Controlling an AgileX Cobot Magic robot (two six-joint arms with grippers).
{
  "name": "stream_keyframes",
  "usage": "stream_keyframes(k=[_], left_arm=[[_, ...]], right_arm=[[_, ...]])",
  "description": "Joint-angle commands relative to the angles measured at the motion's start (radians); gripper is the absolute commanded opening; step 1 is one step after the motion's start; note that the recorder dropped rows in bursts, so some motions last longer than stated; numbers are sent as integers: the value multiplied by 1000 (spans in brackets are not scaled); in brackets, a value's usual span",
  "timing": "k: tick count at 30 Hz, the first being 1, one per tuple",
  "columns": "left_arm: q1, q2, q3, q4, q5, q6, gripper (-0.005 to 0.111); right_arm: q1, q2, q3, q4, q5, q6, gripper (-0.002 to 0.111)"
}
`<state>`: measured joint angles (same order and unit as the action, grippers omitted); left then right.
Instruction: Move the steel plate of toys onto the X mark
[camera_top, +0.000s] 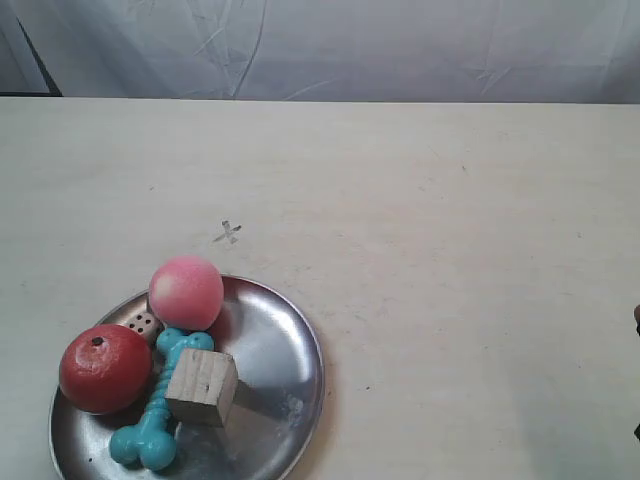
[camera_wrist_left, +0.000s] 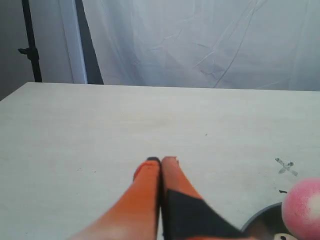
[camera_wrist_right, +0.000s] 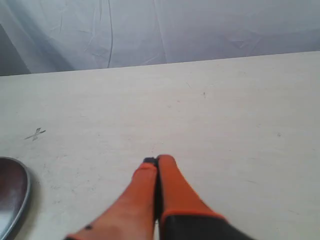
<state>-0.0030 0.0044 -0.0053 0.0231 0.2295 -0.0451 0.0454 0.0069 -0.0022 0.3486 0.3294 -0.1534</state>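
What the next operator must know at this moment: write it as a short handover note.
Left gripper: shut, empty, over bare table near the steel plate.
Right gripper: shut, empty, over bare table, apart from the plate.
The plate holds all five toys: red ball, pink ball, teal bone, wooden cube, die.
X mark: uncovered, just off the rim by the pink ball.
Done: nothing. Left: grip the plate and move it onto the X mark.
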Motion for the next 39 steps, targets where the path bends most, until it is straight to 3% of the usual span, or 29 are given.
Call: stream_keyframes(k=[1,9,12,17,22,26,30,33,36,39], left_arm=[[-6,-4,5,4,-5,1,0],[-6,-4,5,19,-5,1,0],[-6,-4,5,70,-51,1,0],[-6,-4,5,-43,-322,-5,0],[-6,-4,5,-303,-658,-26,0],[-6,-4,5,-500,-782,-78,0],[-6,-4,5,-523,-762,-157,0],[-6,-4,5,-550,-631,-196,0],[-6,19,-103,-564,-404,-181,0],[-6,143,-255,-555,-310,-81,0]], right_arm=[[-5,-7,2,-7,-4,-3,0],[-5,-7,2,-6,-20,-3,0],[-5,-7,2,-6,-128,-3,0],[-5,-7,2,112,-366,-1,0],[-5,-7,2,556,-501,0,0],[-5,-7,2,774,-505,0,0],[-5,-7,2,802,-493,-3,0],[-5,-7,2,802,-490,-15,0],[-5,13,-29,802,-504,-15,0],[-5,128,-133,802,-490,-104,-1]])
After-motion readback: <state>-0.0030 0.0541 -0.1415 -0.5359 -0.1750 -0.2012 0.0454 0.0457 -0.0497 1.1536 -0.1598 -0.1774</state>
